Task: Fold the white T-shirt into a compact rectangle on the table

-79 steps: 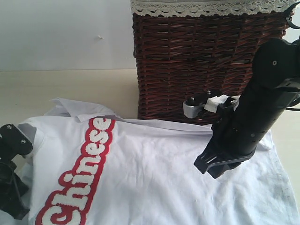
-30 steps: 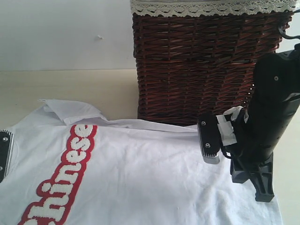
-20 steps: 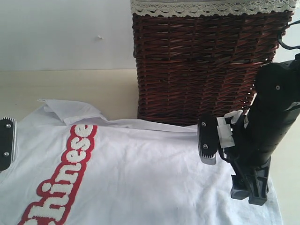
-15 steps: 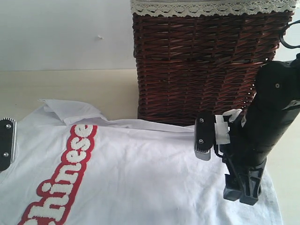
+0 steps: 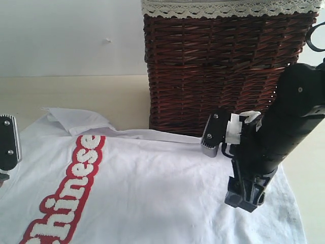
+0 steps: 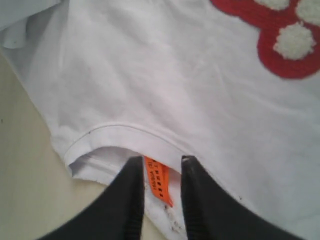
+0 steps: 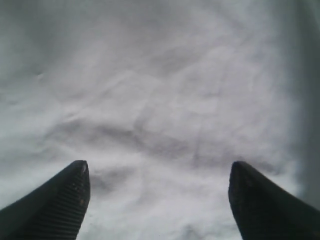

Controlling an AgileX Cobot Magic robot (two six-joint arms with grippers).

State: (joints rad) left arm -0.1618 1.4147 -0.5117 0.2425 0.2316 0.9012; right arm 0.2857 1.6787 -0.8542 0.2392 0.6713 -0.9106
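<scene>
left arm: sitting at the far-left edge of the scene, mostly cut off in the exterior view, with its black wrist housing showing.
left gripper point(image 6: 160, 162): pointing downward, holding its two dark fingers only a narrow gap apart.
right arm point(image 5: 287, 117): leaning in from the right, sloping down toward the near side.
right gripper point(image 7: 160, 172): pointing downward, spreading its ribbed fingertips point(image 7: 75, 185) wide apart.

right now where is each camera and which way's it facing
Exterior: low by the table, facing the wicker basket across the white T-shirt; right arm shows.
Left wrist: looks down past the left gripper onto collar and orange tag.
Right wrist: looks down through the right gripper at cloth.
Exterior and left wrist share the red band.
</scene>
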